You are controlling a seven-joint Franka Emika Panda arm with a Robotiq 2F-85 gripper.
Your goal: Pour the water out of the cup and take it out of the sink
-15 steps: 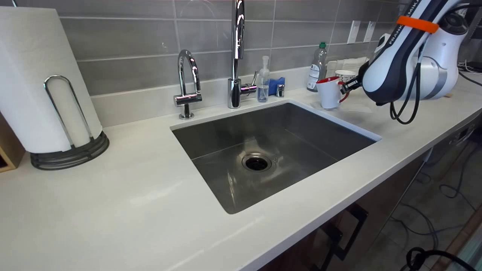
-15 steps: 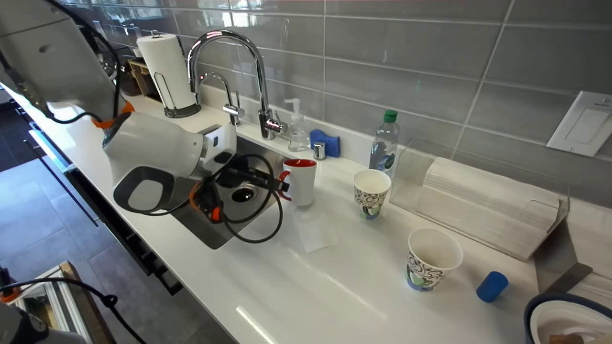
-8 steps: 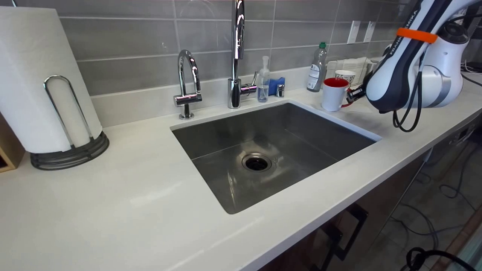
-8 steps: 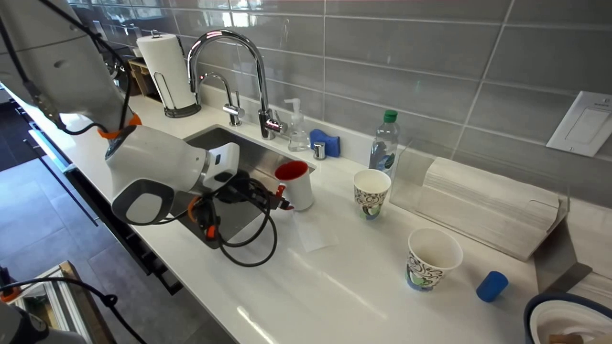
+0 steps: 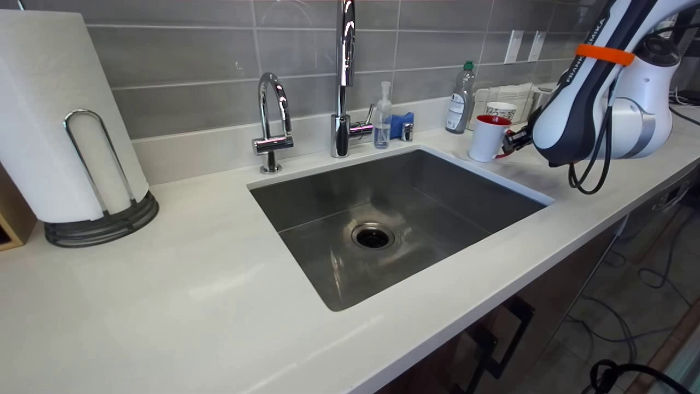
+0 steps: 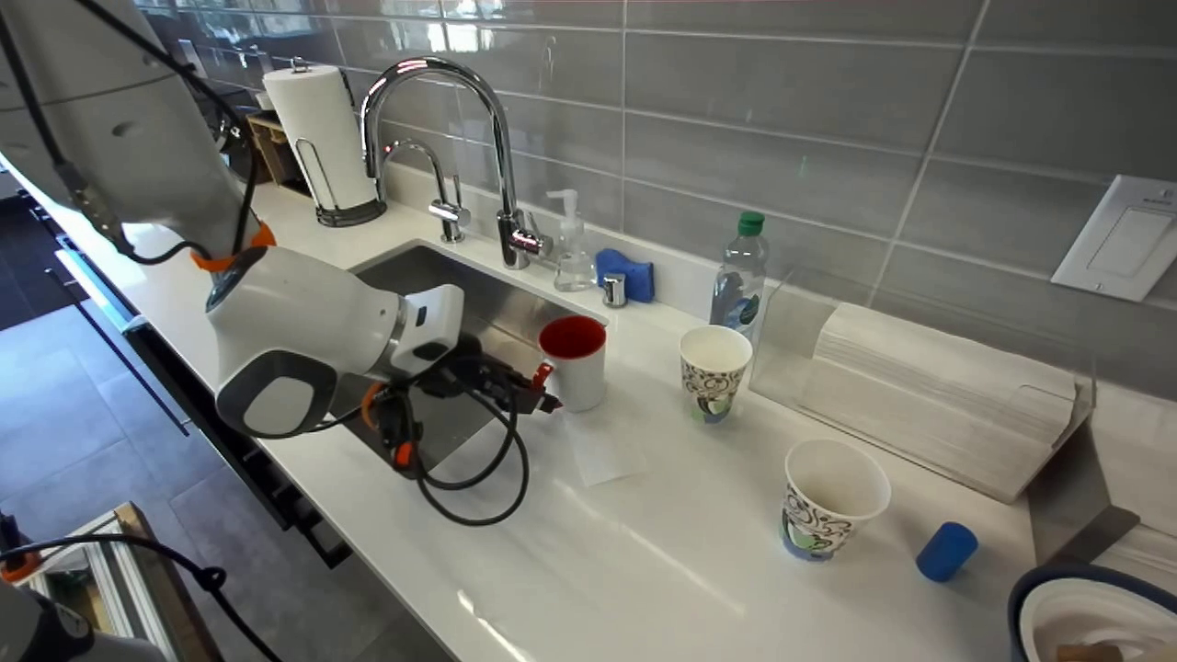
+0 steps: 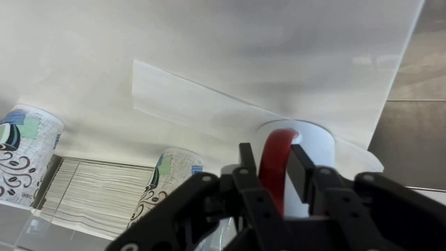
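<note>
A white mug with a red inside and red handle stands upright on the counter beside the sink, seen in both exterior views (image 5: 486, 143) (image 6: 581, 382). Its white body also shows in the wrist view (image 7: 315, 143). My gripper (image 5: 511, 145) is at the mug's handle (image 7: 275, 167). In the wrist view my gripper (image 7: 271, 146) has one finger on each side of the red handle, with gaps showing between fingers and handle. It also shows in an exterior view (image 6: 549, 402). The steel sink (image 5: 339, 205) holds no cup. No water is visible in the mug.
Two patterned paper cups (image 6: 710, 386) (image 6: 818, 524) and a blue cap (image 6: 947, 552) stand on the counter. A green-capped bottle (image 6: 738, 276) and a paper towel tray (image 6: 919, 395) are by the wall. The tall faucet (image 6: 504, 147) rises behind the sink.
The mug was tilted at the gripper a second and half a second ago. It now stands upright on the counter. The gripper has moved slightly lower and is now nearly still.
</note>
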